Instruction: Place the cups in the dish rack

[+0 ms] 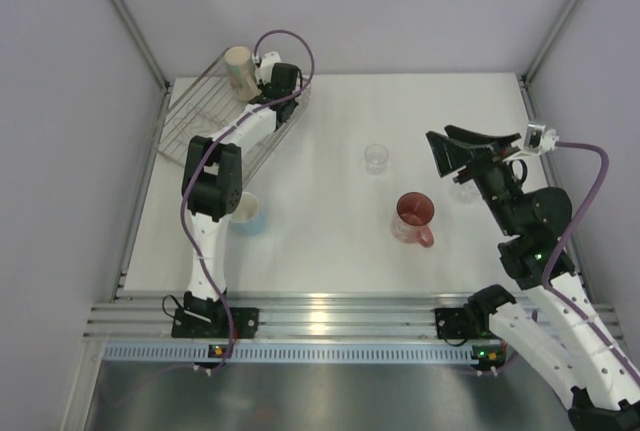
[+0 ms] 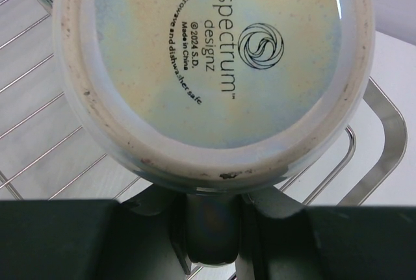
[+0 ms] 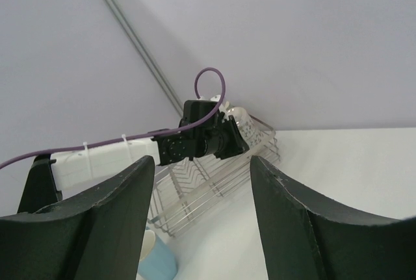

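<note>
My left gripper (image 1: 268,79) is shut on the handle of the cream mug (image 1: 240,72) and holds it over the far end of the silver wire dish rack (image 1: 205,121). In the left wrist view the mug's printed base (image 2: 214,65) fills the frame, with the handle pinched between the fingers of the left gripper (image 2: 211,212). My right gripper (image 1: 446,148) is open and empty above the table's right side. A pink-red mug (image 1: 413,218), a light blue cup (image 1: 247,214) and a clear glass (image 1: 376,158) stand on the table. A second clear glass (image 1: 463,191) is partly hidden under the right gripper. The white dotted mug is out of view.
The right wrist view looks between the open fingers of the right gripper (image 3: 201,163) towards the rack (image 3: 214,179), the left wrist and the blue cup (image 3: 156,262). The left arm (image 1: 212,186) leans beside the blue cup. Grey walls close the left, right and back sides.
</note>
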Controlling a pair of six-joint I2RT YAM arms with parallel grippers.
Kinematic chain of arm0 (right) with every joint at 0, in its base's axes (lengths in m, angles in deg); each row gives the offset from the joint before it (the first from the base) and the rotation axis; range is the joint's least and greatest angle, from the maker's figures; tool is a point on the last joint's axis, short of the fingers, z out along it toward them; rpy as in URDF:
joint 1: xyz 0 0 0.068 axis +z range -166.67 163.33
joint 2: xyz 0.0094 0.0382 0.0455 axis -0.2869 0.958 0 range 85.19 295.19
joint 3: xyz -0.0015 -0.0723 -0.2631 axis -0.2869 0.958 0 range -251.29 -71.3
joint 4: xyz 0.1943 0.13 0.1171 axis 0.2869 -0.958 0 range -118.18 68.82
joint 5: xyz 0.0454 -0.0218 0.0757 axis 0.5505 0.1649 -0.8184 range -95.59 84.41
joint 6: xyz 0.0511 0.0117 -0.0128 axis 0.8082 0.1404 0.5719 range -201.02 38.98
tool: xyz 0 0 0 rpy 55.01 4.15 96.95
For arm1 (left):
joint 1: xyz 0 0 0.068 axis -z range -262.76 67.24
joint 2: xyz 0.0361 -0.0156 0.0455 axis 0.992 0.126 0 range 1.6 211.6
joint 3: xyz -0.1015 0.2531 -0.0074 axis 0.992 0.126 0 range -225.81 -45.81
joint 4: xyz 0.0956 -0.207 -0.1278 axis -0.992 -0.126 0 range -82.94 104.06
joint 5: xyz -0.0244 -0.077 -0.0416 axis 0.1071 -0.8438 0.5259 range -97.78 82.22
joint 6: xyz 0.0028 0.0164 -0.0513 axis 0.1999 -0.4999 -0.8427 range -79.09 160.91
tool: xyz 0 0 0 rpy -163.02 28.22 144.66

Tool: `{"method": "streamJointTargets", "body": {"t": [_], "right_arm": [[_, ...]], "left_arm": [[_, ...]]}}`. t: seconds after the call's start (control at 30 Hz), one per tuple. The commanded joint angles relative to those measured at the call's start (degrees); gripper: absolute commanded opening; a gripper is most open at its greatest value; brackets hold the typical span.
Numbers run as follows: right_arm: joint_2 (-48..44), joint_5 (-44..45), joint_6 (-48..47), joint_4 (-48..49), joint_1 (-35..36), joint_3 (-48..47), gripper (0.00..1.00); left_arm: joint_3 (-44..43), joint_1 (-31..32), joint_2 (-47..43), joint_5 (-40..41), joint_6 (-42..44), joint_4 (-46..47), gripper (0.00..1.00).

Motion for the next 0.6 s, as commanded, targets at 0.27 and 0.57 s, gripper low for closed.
{"method": "streamJointTargets", "body": {"t": [0.27,0.57], "right_arm": [[-1.6,1.3,-2.0,1.5,-0.5,-0.2,0.62],[-2.3,1.6,-2.5,1.3,-0.4,-0.3,0.62]], "left_arm": [[-3.2,0.1,-1.9,-0.2,0.9,8.1,0.21],[-2.6,0.1,-2.2,0.6,1.8,7.8,0.26]]}}
